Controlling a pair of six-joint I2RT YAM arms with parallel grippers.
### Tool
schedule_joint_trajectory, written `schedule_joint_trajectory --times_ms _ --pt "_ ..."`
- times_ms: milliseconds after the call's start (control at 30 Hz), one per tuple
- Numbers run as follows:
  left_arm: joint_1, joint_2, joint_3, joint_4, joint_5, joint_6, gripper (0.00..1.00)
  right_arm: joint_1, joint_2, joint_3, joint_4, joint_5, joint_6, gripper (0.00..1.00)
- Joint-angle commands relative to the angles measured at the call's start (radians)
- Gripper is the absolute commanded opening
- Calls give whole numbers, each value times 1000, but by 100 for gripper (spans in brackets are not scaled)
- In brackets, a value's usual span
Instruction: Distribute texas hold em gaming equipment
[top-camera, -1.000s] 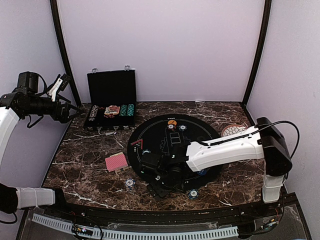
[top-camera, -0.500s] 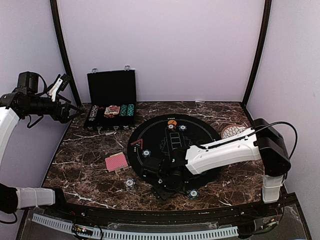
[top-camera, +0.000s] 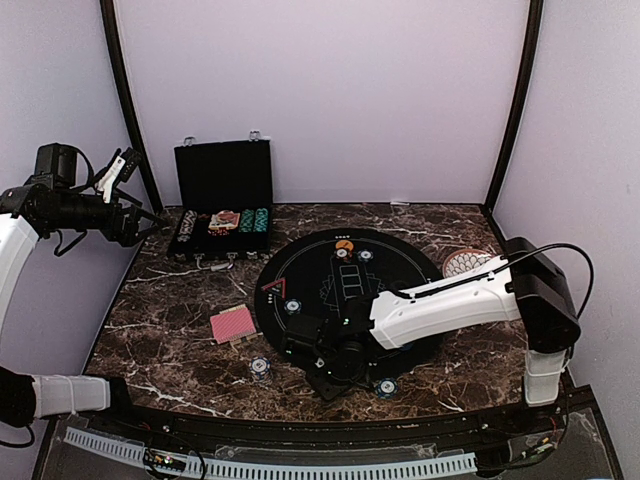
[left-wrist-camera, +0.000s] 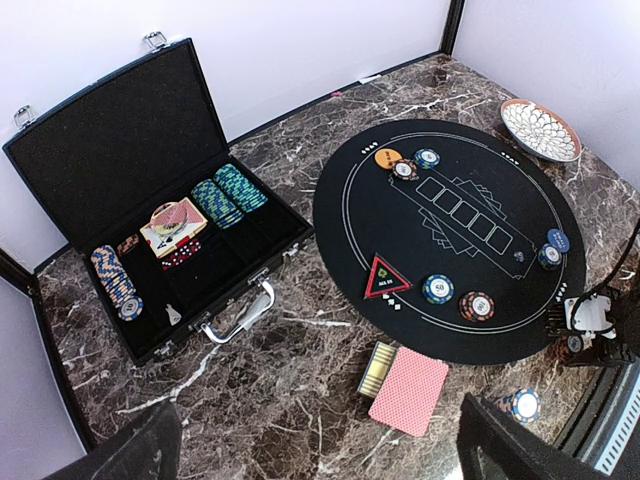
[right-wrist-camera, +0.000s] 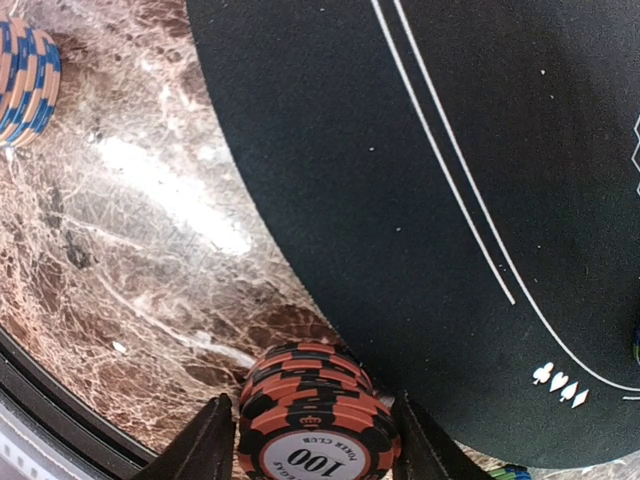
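Note:
My right gripper (top-camera: 330, 372) (right-wrist-camera: 312, 415) is shut on a stack of orange-and-black chips (right-wrist-camera: 318, 420) marked 100. It holds the stack low at the near-left rim of the round black mat (top-camera: 400, 262). A blue-and-white chip stack (top-camera: 260, 368) (right-wrist-camera: 25, 70) stands on the marble to its left. The red-backed card deck (top-camera: 232, 324) (left-wrist-camera: 410, 390) lies left of the mat. A blue chip (left-wrist-camera: 438, 289) and an orange chip (left-wrist-camera: 476, 305) lie on the mat. An orange disc (left-wrist-camera: 388, 157) and a blue disc (left-wrist-camera: 557, 240) sit at its rim. My left gripper (top-camera: 118, 172) (left-wrist-camera: 320, 460) is open and empty, raised high at the far left.
The open black case (top-camera: 222, 172) (left-wrist-camera: 110, 150) holds rows of chips and cards at the back left. A white patterned plate (top-camera: 463, 262) (left-wrist-camera: 540, 128) stands right of the mat. Another chip stack (top-camera: 384, 386) sits near the front edge. Walls close the left, back and right sides.
My right gripper has moved a little toward the table's near edge with the orange chip stack in it. The left arm has not moved.

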Motion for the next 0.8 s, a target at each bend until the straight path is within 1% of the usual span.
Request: schedule_joint_trajectory --times_ms 0,400,767 --pt "5 -12 6 -16 24 15 99 -5 7 31 2 -4 0 50" --pt "6 -16 9 -29 37 28 99 -5 -3 44 -10 3 -1 35" --pt "6 -17 9 -30 33 28 99 -5 -45 84 -63 22 2 29"
